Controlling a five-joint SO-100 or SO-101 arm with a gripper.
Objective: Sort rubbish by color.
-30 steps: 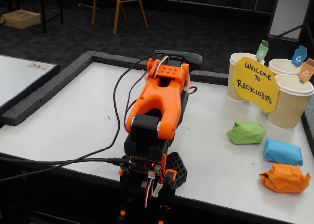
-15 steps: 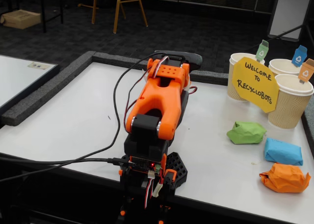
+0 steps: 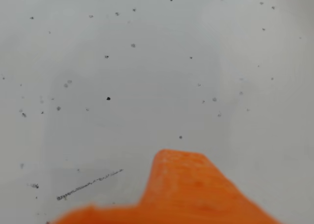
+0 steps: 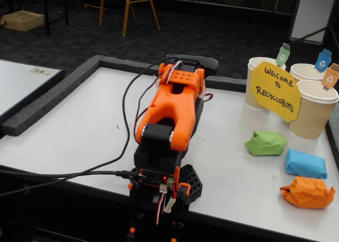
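Folding down over its own base, the orange arm (image 4: 172, 112) hides its gripper in the fixed view, so whether the jaws stand wide or narrow cannot be told. Only a blurred orange part (image 3: 181, 192) over speckled white tabletop (image 3: 147, 62) is seen in the wrist view. Near the right edge of the tabletop (image 4: 79, 125) the three wads are laid in a row. The green wad (image 4: 265, 143) is stretched left to right, the blue wad (image 4: 305, 164) likewise, and the orange wad (image 4: 308, 192) sits nearest the front edge. The ribbed cups (image 4: 312, 109) behind are partly covered by the yellow sign (image 4: 275, 90).
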